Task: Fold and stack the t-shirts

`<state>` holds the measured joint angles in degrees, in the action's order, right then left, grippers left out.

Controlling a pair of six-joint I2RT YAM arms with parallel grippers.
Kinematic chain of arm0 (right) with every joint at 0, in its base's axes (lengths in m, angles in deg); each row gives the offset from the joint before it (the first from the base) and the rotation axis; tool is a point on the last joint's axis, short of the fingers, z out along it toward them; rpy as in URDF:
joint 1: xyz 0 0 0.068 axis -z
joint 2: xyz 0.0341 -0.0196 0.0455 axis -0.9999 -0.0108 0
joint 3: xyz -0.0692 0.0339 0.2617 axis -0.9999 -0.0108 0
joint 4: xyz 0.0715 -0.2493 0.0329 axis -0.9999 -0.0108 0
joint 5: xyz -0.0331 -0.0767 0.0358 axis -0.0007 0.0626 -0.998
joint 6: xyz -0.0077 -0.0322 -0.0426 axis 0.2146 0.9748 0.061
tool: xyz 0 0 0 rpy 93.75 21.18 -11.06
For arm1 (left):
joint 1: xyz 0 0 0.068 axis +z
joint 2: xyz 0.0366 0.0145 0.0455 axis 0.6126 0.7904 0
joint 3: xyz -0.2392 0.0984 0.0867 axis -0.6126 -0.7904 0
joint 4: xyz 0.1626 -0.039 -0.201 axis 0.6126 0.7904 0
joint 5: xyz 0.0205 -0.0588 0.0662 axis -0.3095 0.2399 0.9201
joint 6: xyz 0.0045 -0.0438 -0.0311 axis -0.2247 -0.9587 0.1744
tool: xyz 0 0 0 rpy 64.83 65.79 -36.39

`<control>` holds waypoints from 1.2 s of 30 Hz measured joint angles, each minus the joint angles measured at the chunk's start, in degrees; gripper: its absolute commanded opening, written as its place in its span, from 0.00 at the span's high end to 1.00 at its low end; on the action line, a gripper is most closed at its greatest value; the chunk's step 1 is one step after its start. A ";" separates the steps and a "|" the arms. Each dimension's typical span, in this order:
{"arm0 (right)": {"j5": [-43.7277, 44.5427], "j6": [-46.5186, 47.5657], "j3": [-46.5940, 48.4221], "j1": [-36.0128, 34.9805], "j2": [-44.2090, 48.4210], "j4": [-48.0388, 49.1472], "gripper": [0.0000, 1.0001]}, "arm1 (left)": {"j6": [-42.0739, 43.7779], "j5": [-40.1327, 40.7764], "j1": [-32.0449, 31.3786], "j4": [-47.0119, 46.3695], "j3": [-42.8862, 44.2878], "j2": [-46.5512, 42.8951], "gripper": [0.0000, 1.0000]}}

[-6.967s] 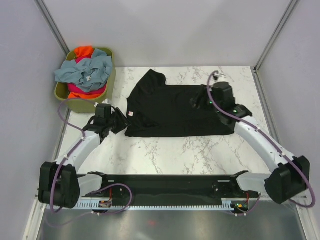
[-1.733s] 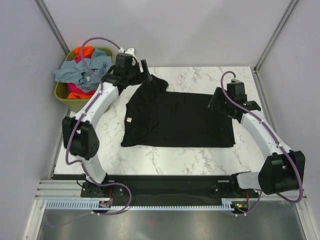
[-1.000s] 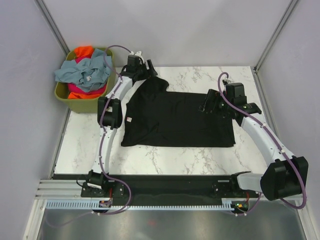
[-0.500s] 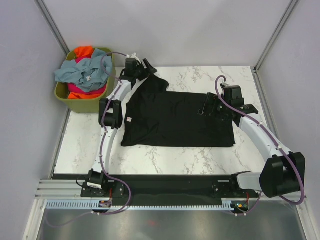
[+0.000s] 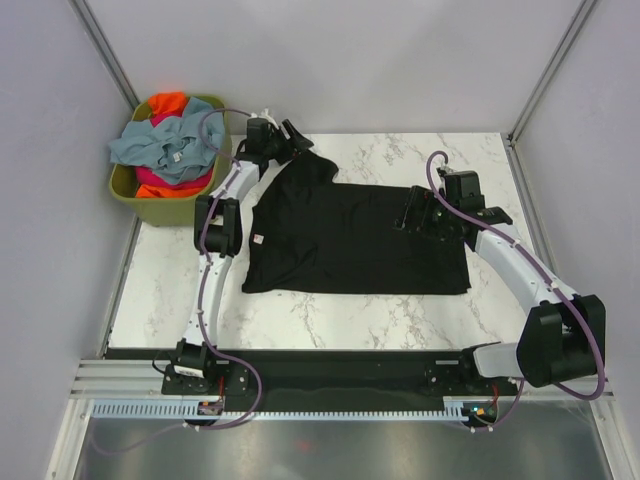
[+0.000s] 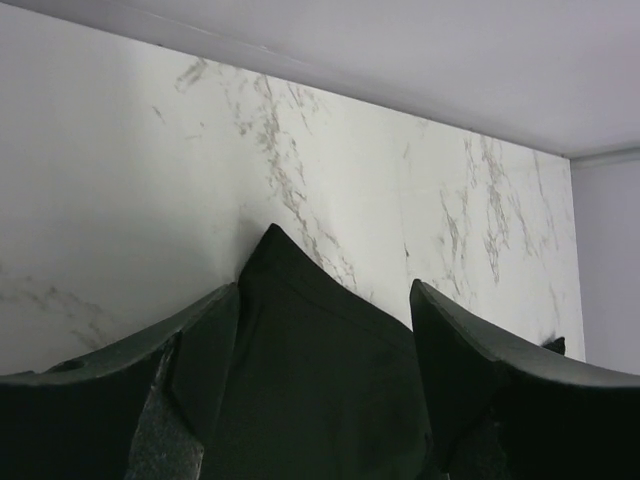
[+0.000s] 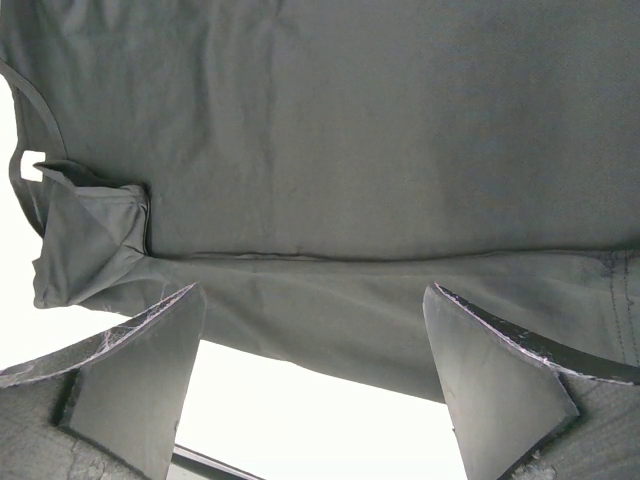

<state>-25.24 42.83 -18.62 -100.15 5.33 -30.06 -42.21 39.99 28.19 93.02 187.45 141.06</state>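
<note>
Olive basket (image 5: 170,210) holds a heaped grey-blue shirt (image 5: 175,140), orange shirt (image 5: 168,102) and pink shirt (image 5: 160,179); black shirt (image 5: 350,235) lies on the table (image 5: 380,310), left gripper (image 6: 325,300) and right gripper (image 7: 312,300) both with jaws apart over it

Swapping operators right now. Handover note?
Left gripper: open, fingers either side of a pointed corner of the black t-shirt at its far-left end, not closed on it.
Right gripper: open, over the shirt's right part.
Done: black t-shirt spread out on the marble table.
Left: fold it; then the grey-blue shirt, orange shirt and magenta-pink shirt, all crumpled in the olive-green basket. No stack yet.
</note>
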 measured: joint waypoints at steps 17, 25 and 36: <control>0.09 0.50 -1.01 0.00 0.68 0.26 0.02 | -1.77 -2.47 -1.42 4.13 -1.75 0.13 0.98; 2.14 0.79 -1.95 0.42 -2.38 2.58 0.02 | -1.84 -4.68 -1.42 3.41 -2.19 0.24 0.98; 8.72 -2.49 10.45 12.41 -19.54 8.76 0.15 | -0.90 -6.93 -0.33 5.64 -13.27 -9.64 0.98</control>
<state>-16.52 40.33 -8.17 -87.73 -14.21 -21.30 -43.10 33.06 27.87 98.65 174.18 131.42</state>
